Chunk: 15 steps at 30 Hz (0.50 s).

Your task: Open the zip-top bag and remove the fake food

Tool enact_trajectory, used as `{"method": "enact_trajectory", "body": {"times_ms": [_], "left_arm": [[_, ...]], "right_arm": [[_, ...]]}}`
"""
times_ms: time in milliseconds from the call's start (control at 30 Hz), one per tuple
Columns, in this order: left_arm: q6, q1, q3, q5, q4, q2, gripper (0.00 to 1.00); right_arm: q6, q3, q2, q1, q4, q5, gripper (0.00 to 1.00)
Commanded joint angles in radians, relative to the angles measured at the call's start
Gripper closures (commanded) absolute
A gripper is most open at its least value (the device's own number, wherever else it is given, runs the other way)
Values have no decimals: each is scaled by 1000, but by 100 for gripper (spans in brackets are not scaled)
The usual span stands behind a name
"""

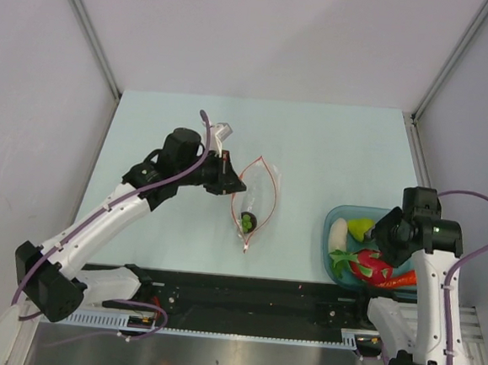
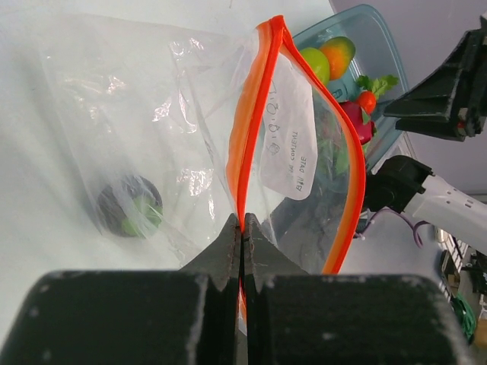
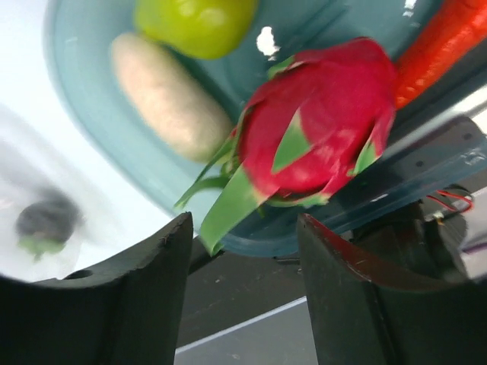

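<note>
Right wrist view: green fruit (image 3: 196,23) cut by the top edge, carrot (image 3: 441,42) by the top-right corner. White radish (image 3: 171,99) blurred. Dark-green piece (image 3: 47,220) a soft smear at far left, shape unreadable.

Left wrist view: handwriting on white label (image 2: 293,144) of zip-top bag (image 2: 190,114) illegible. Dragon fruit (image 2: 356,122) mostly hidden behind the bag. Left gripper (image 2: 242,228) body out of focus, covering the bag's near end.

Top view: right gripper (image 3: 243,224) fingers visible left of its own wrist.

Zip-top bag (image 1: 255,202) in the middle of the table (image 1: 340,139), tray (image 1: 326,227) by the right edge.
The zip-top bag holds one small piece (image 1: 248,222); right of it, near the front right corner, the tray holds radish (image 1: 338,235), dragon fruit (image 1: 371,265) and carrot (image 1: 401,280).
</note>
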Motion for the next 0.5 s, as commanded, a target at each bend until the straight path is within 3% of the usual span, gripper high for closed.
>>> {"method": "enact_trajectory", "body": {"times_ms": [0,100,167,333,467], "left_arm": [[-10,4,18,32,58,16,100],[-16,2,4,32,74,26,100],[-19,4,-2,25,71,28,100],[-37,4,-9,2,53,9,100],[-63,4,-9,-5,62,11,100]], "right_arm": [[-58,100,-22,16,10,-113,38],[-52,145,-27,82,50,-235,37],[-34,186,-28,198,102,-250,37],[61,304,77,446,217,-180,37],[95,456,238,750,306,-59,39]]}}
